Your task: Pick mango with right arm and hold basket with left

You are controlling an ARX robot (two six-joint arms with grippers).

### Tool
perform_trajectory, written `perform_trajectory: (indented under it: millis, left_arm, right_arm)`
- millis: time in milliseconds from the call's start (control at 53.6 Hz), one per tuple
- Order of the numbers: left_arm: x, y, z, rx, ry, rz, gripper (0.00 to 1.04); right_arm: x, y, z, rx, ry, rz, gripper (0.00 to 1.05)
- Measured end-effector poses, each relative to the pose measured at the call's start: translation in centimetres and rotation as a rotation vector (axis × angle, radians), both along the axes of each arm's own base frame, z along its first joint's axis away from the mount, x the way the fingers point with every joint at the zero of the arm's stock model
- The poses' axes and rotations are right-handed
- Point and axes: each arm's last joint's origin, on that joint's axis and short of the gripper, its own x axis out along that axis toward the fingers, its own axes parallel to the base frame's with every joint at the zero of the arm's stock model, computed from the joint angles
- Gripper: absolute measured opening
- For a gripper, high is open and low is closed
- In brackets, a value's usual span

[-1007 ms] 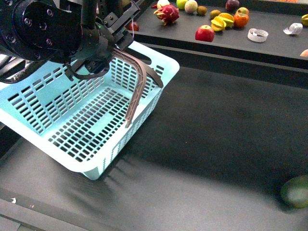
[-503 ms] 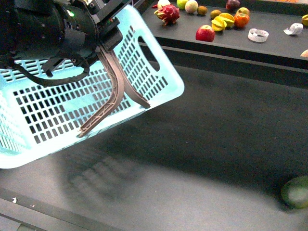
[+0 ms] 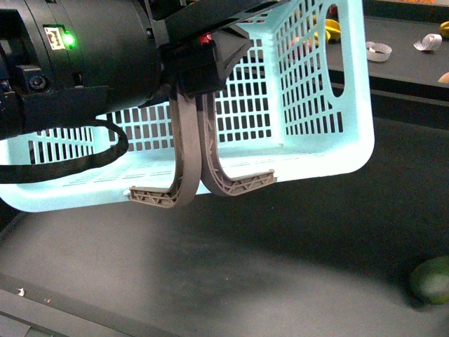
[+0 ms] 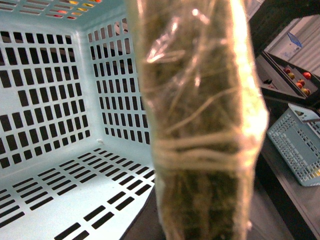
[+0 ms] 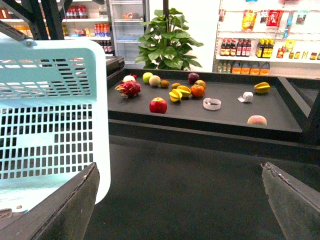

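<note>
The pale turquoise basket (image 3: 330, 151) hangs off the dark table, tilted, with its open side facing the camera. My left gripper (image 3: 200, 63) is shut on its rim. In the left wrist view the basket's slotted inside (image 4: 50, 100) fills the left, behind a blurred tape-wrapped finger (image 4: 200, 125). My right gripper (image 5: 180, 200) is open and empty over the dark table, with the basket (image 5: 50, 115) beside its one finger. The mango is the dark green fruit on the table at the near right.
The dark green roundish mango (image 3: 429, 279) lies on the table at the near right. A raised shelf (image 5: 225, 115) behind holds several fruits: a red apple (image 5: 158, 105), a dragon fruit (image 5: 129, 88), a cut star-shaped fruit (image 5: 178, 93), a peach (image 5: 257, 120), and a tape roll (image 5: 212, 103).
The basket has gone from resting on the table to being lifted and swung right and towards the camera by my left arm. The green mango has not moved.
</note>
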Motion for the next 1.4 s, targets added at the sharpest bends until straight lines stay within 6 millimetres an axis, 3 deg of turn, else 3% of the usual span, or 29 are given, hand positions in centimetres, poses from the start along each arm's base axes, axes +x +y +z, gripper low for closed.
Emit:
perform_trajectory:
  millis: [336,1398]
  left_arm:
    - [-1.3,-1.9,-0.1,0.018,-0.049,-0.13,0.07]
    - [-0.9,-1.7,-0.7,0.047,-0.06,-0.114,0.07]
  right_arm:
    - [0.0,0.0,0.0,0.0,0.0,0.0,0.97]
    - [0.0,0.0,0.0,0.0,0.0,0.0,0.97]
